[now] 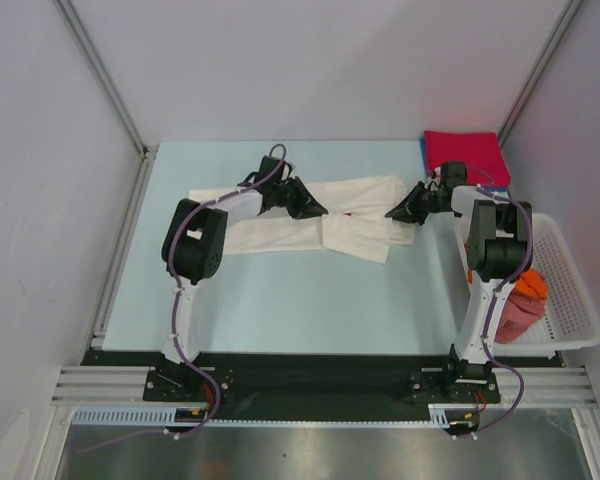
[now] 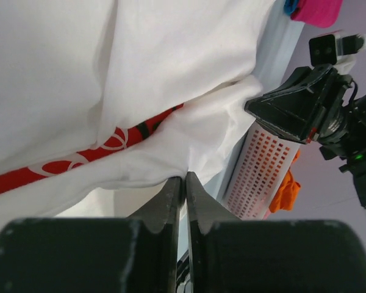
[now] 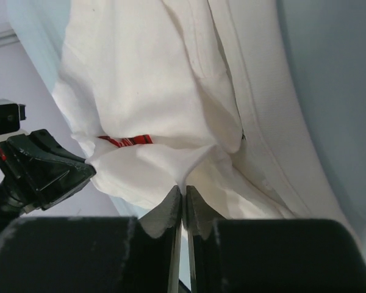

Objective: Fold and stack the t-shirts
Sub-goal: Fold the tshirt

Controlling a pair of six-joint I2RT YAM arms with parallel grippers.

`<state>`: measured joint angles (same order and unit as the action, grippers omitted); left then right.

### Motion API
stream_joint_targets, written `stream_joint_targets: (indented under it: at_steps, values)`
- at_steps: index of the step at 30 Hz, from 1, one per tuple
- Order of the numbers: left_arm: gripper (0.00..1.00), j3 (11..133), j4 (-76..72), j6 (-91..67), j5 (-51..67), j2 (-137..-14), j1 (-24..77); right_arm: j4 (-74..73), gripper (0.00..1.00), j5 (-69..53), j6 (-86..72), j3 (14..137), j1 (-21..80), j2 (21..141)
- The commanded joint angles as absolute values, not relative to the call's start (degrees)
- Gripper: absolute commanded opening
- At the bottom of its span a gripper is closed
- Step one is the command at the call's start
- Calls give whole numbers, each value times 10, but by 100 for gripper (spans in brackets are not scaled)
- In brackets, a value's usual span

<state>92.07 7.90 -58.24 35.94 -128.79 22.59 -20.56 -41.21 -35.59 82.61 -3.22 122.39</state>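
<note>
Bolted at the near edge of the table (image 1: 280, 300), both arms are reached forward, elbows raised and wrists tipped down toward mid-table. Off to the right, a white basket (image 1: 575, 300) is seen beside the right arm, with an orange shirt (image 1: 533, 285) and a pinkish-red shirt (image 1: 520, 315) inside. Beyond the elbows the white t-shirt (image 1: 270, 238) is laid out, its long axis running left to right, across both arms rather than away from them. The left gripper (image 1: 318, 209) is pinched closed on cloth near the shirt's middle. The right gripper (image 1: 394, 212) is pinched closed on cloth at its right end, and the two tips are pointed toward each other. The right-hand portion is thus held at both its ends, so a lift and fold of that portion is judged to be under way, though its direction cannot be told. Farthest off, a folded red shirt (image 1: 465, 155) is set in the far right corner, just beyond the right wrist.
</note>
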Motion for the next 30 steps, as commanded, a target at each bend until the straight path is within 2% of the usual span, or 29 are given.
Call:
stream_joint_targets:
  at_steps: [1, 7, 10, 11, 13, 14, 16, 19, 25, 30]
  values:
    - [9, 947, 38, -601, 373, -1295, 210, -149, 11, -444, -404, 843, -49, 1232]
    - [8, 969, 28, -604, 369, -1314, 200, -119, 10, -458, -433, 876, -53, 1273]
    - [12, 978, 25, -609, 374, -1327, 200, -92, 12, -480, -454, 896, -52, 1303]
    - [19, 981, 24, -612, 381, -1330, 200, -93, 15, -493, -458, 902, -51, 1309]
    - [23, 979, 21, -613, 385, -1330, 200, -96, 20, -497, -454, 900, -50, 1305]
    - [29, 975, 20, -609, 385, -1328, 200, -99, 28, -496, -450, 895, -50, 1302]
    - [34, 972, 18, -606, 384, -1325, 200, -103, 36, -497, -438, 874, -50, 1282]
    - [35, 975, 17, -606, 390, -1328, 200, -107, 41, -497, -420, 847, -52, 1264]
    - [33, 976, 11, -613, 401, -1331, 200, -105, 40, -508, -411, 823, -45, 1261]
    - [32, 960, 10, -611, 406, -1313, 200, -86, 27, -506, -426, 825, -45, 1254]
